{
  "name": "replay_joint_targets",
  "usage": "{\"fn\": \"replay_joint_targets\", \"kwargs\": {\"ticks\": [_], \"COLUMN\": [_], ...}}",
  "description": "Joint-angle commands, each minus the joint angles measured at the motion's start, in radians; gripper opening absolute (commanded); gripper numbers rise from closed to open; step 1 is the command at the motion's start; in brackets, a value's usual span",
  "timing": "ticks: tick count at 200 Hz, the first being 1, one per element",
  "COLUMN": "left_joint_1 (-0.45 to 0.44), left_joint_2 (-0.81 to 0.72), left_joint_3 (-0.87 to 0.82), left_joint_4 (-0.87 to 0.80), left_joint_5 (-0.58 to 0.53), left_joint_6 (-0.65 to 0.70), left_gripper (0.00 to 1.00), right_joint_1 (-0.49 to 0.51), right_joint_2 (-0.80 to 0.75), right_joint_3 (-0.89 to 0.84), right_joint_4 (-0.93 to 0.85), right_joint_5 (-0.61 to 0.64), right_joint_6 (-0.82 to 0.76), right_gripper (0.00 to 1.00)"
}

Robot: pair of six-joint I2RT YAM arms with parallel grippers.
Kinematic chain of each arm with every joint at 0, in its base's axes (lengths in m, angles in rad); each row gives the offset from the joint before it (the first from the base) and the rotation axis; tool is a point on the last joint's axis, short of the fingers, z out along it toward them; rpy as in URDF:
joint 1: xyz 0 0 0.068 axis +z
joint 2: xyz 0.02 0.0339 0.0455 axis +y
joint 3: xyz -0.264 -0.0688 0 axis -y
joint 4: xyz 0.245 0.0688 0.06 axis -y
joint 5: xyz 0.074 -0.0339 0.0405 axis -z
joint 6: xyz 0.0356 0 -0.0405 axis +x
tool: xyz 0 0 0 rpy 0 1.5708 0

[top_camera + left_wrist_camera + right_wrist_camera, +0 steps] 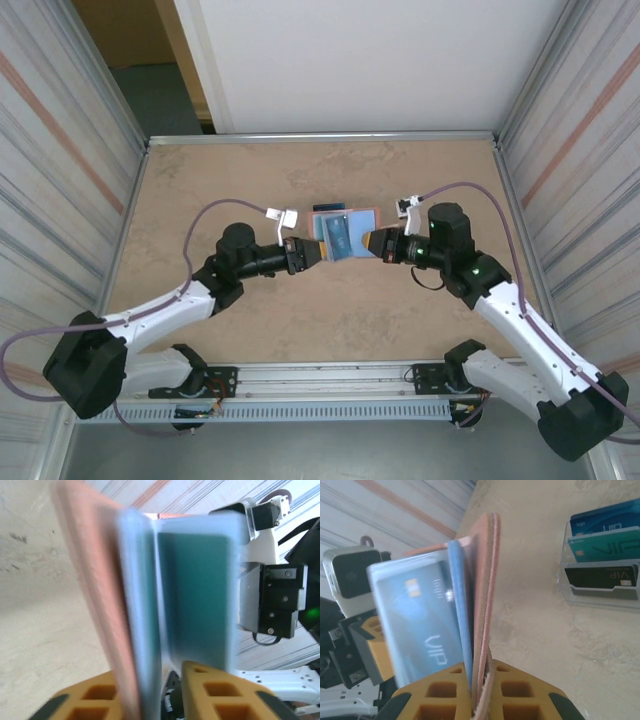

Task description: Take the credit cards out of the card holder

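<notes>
Top external, bench (300, 330) centre: card holder (360, 218) held up, right pincer (372, 243) at 3 o'clock clamped on salmon cover. Left pincer (318, 252) at 9 o'clock around inner flap; opening, not clamped. Keep right clamp firm, pinch only blue VIP card (420, 625) edge, draw straight toward 9 o'clock.

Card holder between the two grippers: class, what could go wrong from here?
The right gripper pinches only the pink edge of the card holder, while the left gripper has its jaws apart around it, so the holder may swing or slip.
The blue credit card sits in its pocket; pulling it may drag the holder free.
</notes>
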Motion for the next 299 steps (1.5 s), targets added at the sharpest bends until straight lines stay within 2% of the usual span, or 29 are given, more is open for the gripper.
{"fn": "replay_joint_targets", "kwargs": {"ticks": [1,13,29,63,98,126,168,244,299], "left_joint_1": [0.031,0.047,0.059,0.062,0.061,0.049,-0.010,-0.168,-0.232], "left_joint_2": [-0.075,-0.117,-0.189,-0.350,-0.452,-0.469,-0.429,-0.264,-0.122], "left_joint_3": [-0.031,-0.043,-0.054,-0.058,-0.046,-0.033,-0.029,0.017,0.050], "left_joint_4": [-0.021,-0.073,-0.168,-0.400,-0.577,-0.663,-0.678,-0.698,-0.684], "left_joint_5": [-0.038,-0.067,-0.127,-0.292,-0.414,-0.486,-0.581,-0.772,-0.821], "left_joint_6": [0.005,0.020,0.056,0.139,0.211,0.258,0.301,0.395,0.403], "left_gripper": [0.45,0.54,0.59,0.79,0.98,0.99,0.99,0.99,0.99], "right_joint_1": [-0.006,-0.006,-0.005,0.005,0.078,0.145,0.214,0.202,0.165], "right_joint_2": [-0.034,-0.037,-0.037,-0.017,0.047,0.156,0.318,0.454,0.498], "right_joint_3": [0.004,0.007,0.004,-0.008,-0.003,0.019,0.032,-0.015,-0.058], "right_joint_4": [-0.006,-0.019,-0.023,-0.007,0.009,0.001,0.033,0.011,0.003], "right_joint_5": [0.031,0.038,0.041,0.041,0.071,0.097,0.074,0.110,0.120], "right_joint_6": [-0.018,-0.018,-0.008,0.030,0.065,0.099,0.143,0.167,0.163], "right_gripper": [0.05,0.05,0.06,0.07,0.07,0.07,0.07,0.08,0.10]}}
